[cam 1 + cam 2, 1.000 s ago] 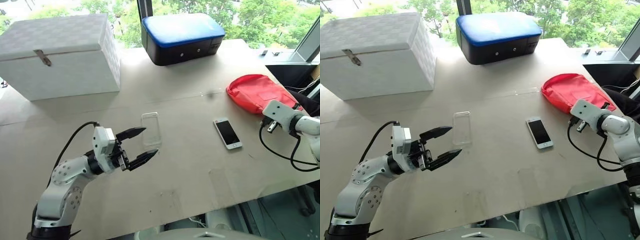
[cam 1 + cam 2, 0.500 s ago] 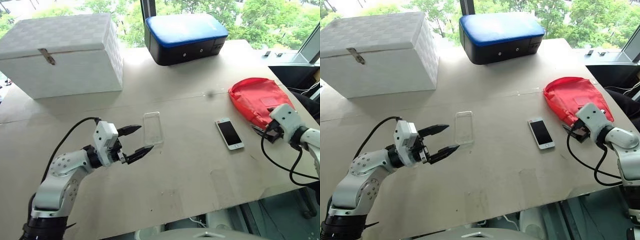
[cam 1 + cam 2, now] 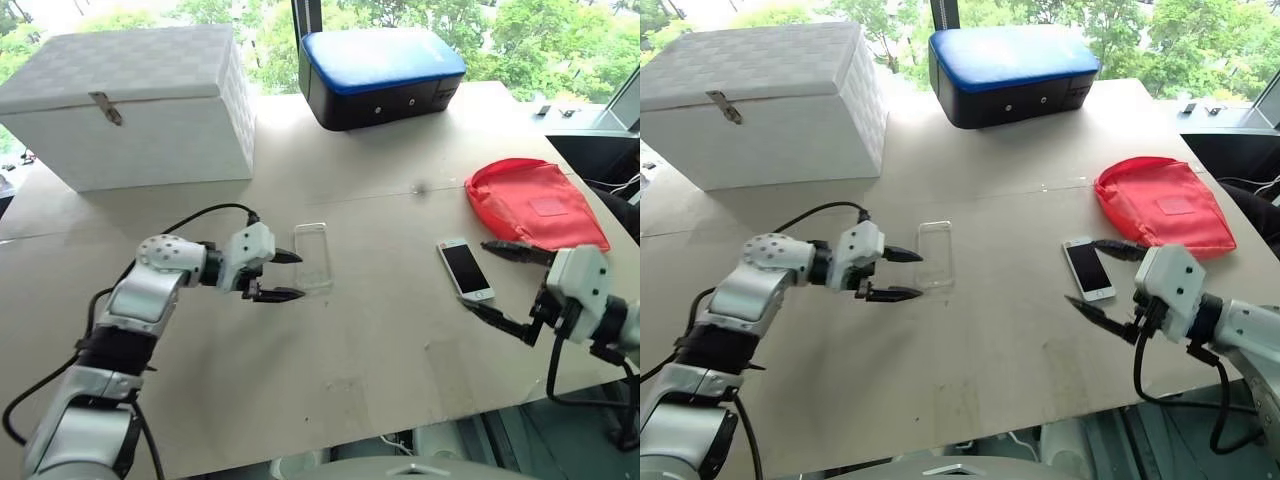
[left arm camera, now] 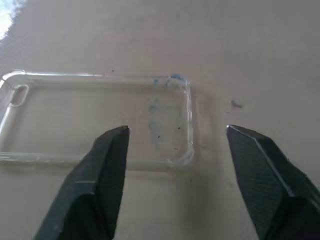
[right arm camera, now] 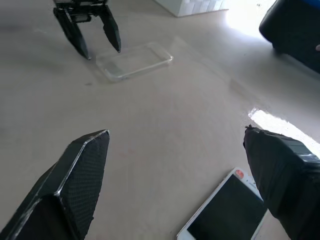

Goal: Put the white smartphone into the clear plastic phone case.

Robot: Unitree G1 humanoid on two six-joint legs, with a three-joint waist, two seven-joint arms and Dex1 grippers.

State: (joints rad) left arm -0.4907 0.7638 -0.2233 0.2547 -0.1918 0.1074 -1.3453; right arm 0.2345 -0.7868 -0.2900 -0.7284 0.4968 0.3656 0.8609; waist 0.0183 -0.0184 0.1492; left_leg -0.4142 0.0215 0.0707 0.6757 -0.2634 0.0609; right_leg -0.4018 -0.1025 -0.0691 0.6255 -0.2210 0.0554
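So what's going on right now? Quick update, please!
Left gripper open beside clear case. Right gripper open by white phone, screen up. Nothing held, nothing between them.

A table (image 3: pixel 380 350) holds everything. The clear plastic phone case (image 3: pixel 312 256) lies near its middle, with the left gripper (image 3: pixel 287 275) just left of it. The white smartphone (image 3: pixel 465 269) lies well to the right, the right gripper (image 3: pixel 492 281) beside it. A pouch (image 3: pixel 535 203) sits behind the smartphone. Two boxes (image 3: pixel 130 105) (image 3: pixel 382 75) stand at the far edge.

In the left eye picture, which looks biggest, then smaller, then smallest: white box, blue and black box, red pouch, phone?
1. white box
2. blue and black box
3. red pouch
4. phone
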